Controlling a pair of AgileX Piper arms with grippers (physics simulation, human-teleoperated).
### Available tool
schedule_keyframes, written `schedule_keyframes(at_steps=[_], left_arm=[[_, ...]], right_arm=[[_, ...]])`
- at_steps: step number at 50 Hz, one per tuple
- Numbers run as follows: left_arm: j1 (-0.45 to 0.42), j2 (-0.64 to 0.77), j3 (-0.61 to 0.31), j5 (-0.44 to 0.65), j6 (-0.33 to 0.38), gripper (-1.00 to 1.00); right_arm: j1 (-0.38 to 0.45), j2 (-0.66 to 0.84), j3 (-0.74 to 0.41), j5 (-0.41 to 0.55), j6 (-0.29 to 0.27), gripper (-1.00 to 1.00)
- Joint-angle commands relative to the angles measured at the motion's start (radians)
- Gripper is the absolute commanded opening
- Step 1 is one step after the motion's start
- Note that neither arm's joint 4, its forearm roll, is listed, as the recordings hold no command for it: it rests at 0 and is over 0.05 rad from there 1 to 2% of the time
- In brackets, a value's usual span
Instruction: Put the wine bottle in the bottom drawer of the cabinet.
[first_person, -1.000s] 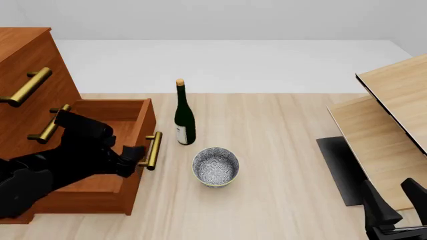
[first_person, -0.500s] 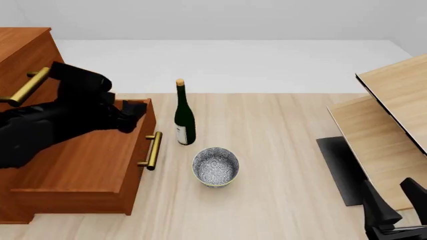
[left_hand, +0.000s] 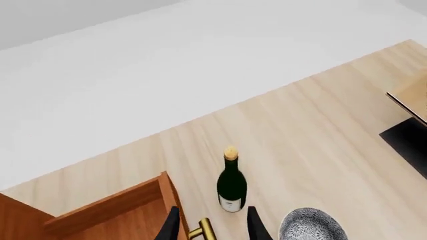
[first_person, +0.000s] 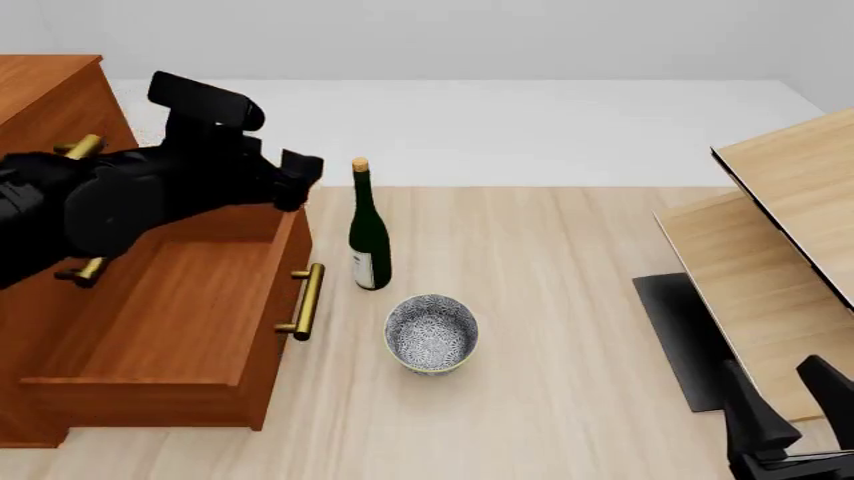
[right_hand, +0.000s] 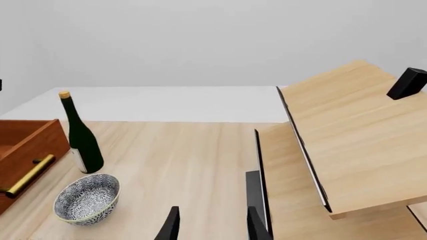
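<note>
The wine bottle (first_person: 368, 235) stands upright on the wooden floor, dark green with a tan cork, just right of the cabinet (first_person: 47, 110). The bottom drawer (first_person: 174, 310) is pulled out, its brass handle (first_person: 306, 300) facing the bottle. My left gripper (first_person: 302, 172) hovers open above the drawer's far right corner, level with the bottle's neck and a little left of it. In the left wrist view, the left gripper (left_hand: 212, 227) frames the bottle (left_hand: 231, 185) between its fingers from a distance. My right gripper (first_person: 787, 400) is open, low at the near right, holding nothing.
A blue-patterned bowl (first_person: 431, 333) sits in front of the bottle. Pale light-wood furniture (first_person: 787, 200) slants along the right, with a dark mat (first_person: 674, 330) at its foot. In the right wrist view the bowl (right_hand: 87, 197) and bottle (right_hand: 81, 137) lie off to the left.
The left arm has lifted off the drawer handle and swung up and back, ending near the bottle's neck. The drawer stays open. The right arm, bottle and bowl have not moved.
</note>
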Motion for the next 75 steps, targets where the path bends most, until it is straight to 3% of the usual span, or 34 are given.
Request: schedule_keyframes(at_steps=[1, 48, 75], left_arm=[[-0.015, 0.082, -0.087, -0.018, 0.004, 1.0], [-0.041, 0.327, -0.219, -0.113, 0.003, 1.0], [-0.058, 0.405, -0.227, -0.16, 0.01, 1.0]], right_arm=[[0.001, 0.0, 0.0, 0.001, -0.002, 1.0], [-0.002, -0.017, 0.0, 0.035, -0.004, 1.0], [-0.002, -0.031, 0.0, 0.055, -0.002, 1.0]])
